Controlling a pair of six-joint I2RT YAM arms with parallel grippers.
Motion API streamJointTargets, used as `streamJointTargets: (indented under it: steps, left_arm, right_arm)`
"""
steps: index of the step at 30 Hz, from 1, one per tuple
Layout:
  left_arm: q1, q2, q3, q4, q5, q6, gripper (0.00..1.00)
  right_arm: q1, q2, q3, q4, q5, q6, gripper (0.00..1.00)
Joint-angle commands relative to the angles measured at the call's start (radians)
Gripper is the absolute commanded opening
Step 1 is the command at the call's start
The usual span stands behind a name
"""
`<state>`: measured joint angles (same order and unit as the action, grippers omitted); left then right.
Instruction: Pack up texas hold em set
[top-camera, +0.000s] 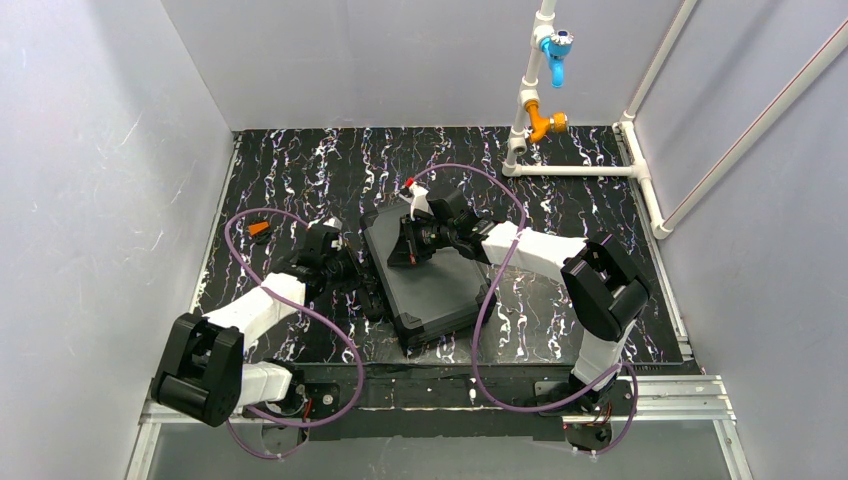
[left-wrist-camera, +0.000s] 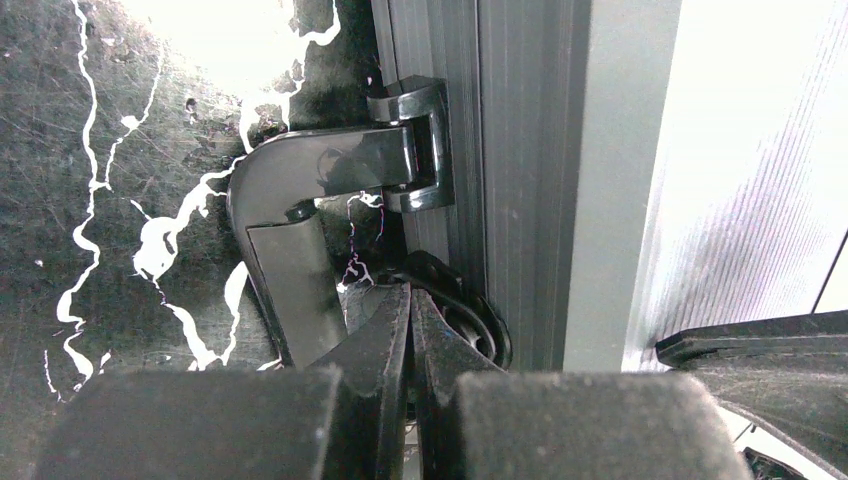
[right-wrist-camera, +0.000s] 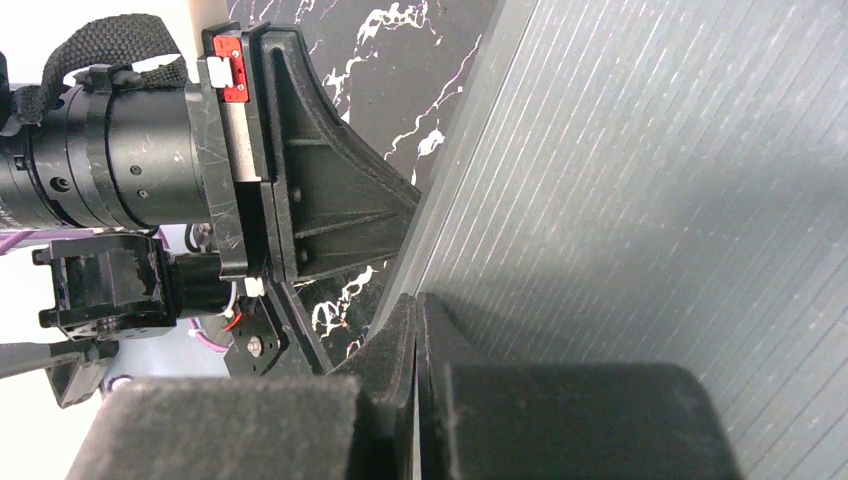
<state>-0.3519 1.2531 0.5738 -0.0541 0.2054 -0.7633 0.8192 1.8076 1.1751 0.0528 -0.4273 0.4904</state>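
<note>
The black hard case (top-camera: 440, 285) of the texas hold em set lies closed on the marbled table. My left gripper (top-camera: 362, 283) is at the case's left side and is shut with nothing in it. In the left wrist view its fingertips (left-wrist-camera: 410, 292) sit against the case's side wall (left-wrist-camera: 520, 180), beside the lower mount of the folded black handle (left-wrist-camera: 300, 190). My right gripper (top-camera: 408, 250) is shut on nothing, and its tips (right-wrist-camera: 415, 302) rest near the left edge of the ribbed grey lid (right-wrist-camera: 650, 200). A small orange piece (top-camera: 259, 228) lies on the table to the left.
White pipework with a blue valve (top-camera: 555, 45) and an orange valve (top-camera: 545, 124) stands at the back right. Purple cables (top-camera: 340, 330) loop from both arms over the table. The left arm's wrist (right-wrist-camera: 130, 150) is close to the right gripper. Grey walls enclose the table.
</note>
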Motion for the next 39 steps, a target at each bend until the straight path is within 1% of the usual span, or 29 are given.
streamJointTargets:
  steps: [1, 17, 39]
  left_arm:
    - [-0.033, -0.032, 0.049, -0.023, 0.007, -0.021, 0.0]
    - [-0.041, 0.0, 0.019, -0.101, -0.115, -0.01, 0.0]
    - [-0.041, 0.094, 0.021, -0.051, -0.087, -0.006, 0.0]
  right_arm:
    - [0.013, 0.138, -0.104, -0.326, 0.132, -0.088, 0.01]
    - [0.014, 0.137, -0.112, -0.324, 0.134, -0.088, 0.01]
    - [0.014, 0.15, -0.111, -0.326, 0.136, -0.089, 0.01]
